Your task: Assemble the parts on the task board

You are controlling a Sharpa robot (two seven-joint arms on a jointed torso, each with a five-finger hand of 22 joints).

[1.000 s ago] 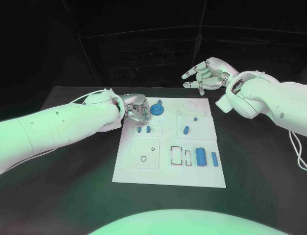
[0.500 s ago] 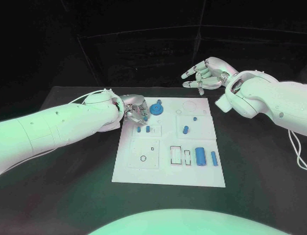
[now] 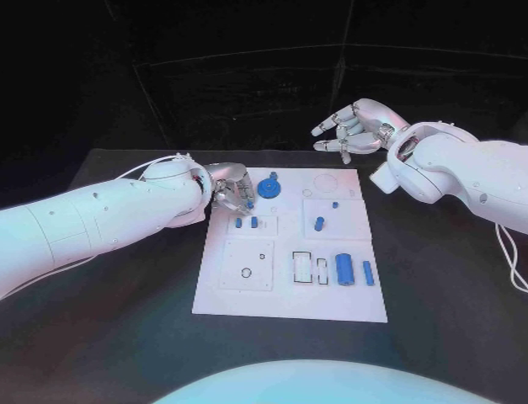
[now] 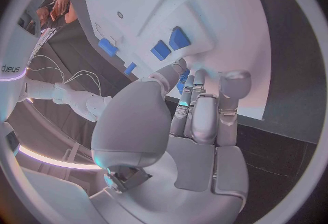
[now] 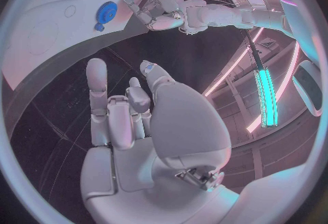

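The white task board (image 3: 290,295) lies in the middle of the black table. My left hand (image 3: 231,195) sits low over its far left corner, just left of the blue gear (image 3: 269,187). In the left wrist view my left hand (image 4: 198,120) has its fingers close together, and a small blue part (image 4: 183,77) shows between the thumb and the fingertips. Two short blue pieces (image 3: 247,223) stand just in front of that hand. My right hand (image 3: 352,130) hangs in the air beyond the board's far edge, fingers apart and holding nothing.
Further blue parts rest on the board: a peg (image 3: 320,223), a thick cylinder (image 3: 345,268) and a thin pin (image 3: 367,272) beside an empty rectangular slot (image 3: 302,267). A white cable (image 3: 513,261) trails on the table at the right.
My left hand has drawn a little toward the near side, away from the gear. My right hand has stayed where it was.
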